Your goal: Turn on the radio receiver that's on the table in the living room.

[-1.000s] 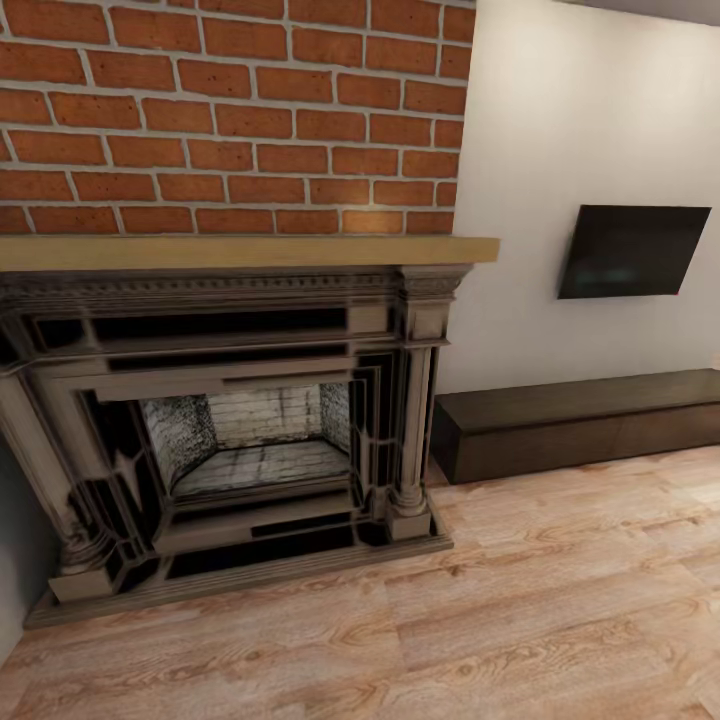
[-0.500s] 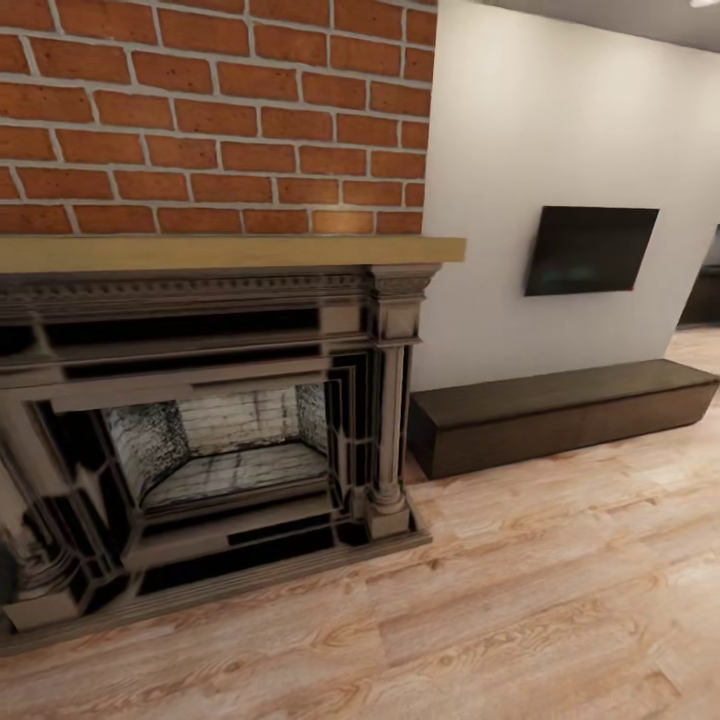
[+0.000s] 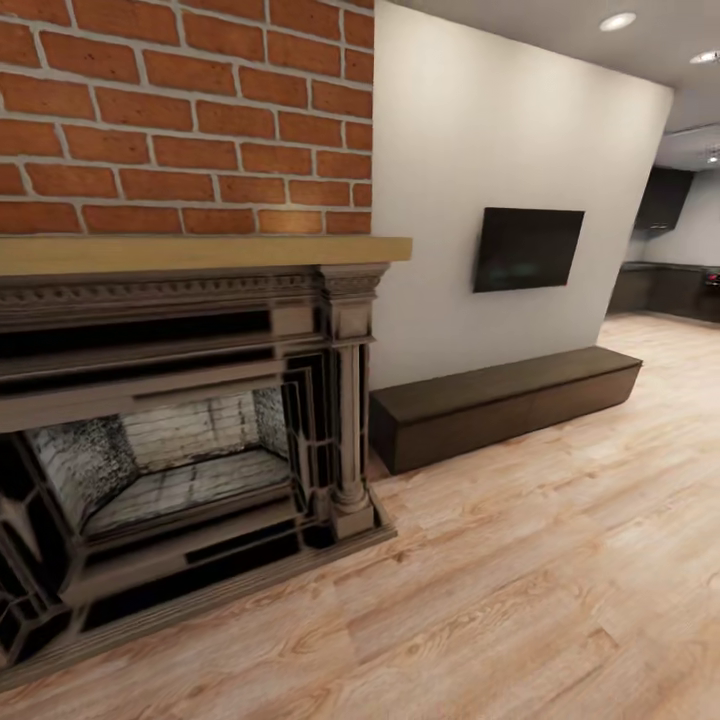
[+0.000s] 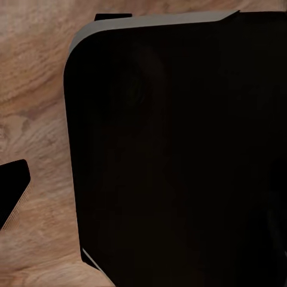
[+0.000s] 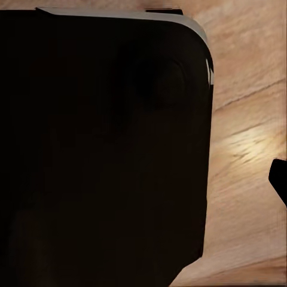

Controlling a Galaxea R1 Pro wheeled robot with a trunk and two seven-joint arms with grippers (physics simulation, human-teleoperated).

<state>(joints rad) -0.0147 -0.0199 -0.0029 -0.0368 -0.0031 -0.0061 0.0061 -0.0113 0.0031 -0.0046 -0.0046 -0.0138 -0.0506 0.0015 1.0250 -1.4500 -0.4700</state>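
Change: camera has swung rightward since the earlier head pictures, so the brick fireplace (image 3: 190,400) sits further toward the picture's left edge; the things themselves have not moved.
Newly shown: past the fireplace, more of the pale wall (image 3: 500,130), ceiling spotlights (image 3: 617,21) and a doorway to a darker room with cabinets (image 3: 668,285) at the far end.
Beside the fireplace: dark low wooden bench (image 3: 505,403) against the wall, just beyond the fireplace's column; black wall screen (image 3: 528,248) hangs above it.
Floor: light wood planks (image 3: 520,600) run from the hearth across the foreground.
Task meaning: judging by the turn, the robot is scanning or steering within the living room; the radio receiver and its tabletop are not in these pictures, so the search goes on.
Containers: firebox (image 3: 170,470) holds no logs or objects that I can make out.
Wrist views: dark rounded body of the robot (image 4: 179,155) over the plank floor, and likewise (image 5: 101,143).
Left end effector: cannot tell how it stands.
Right end effector: cannot tell either.
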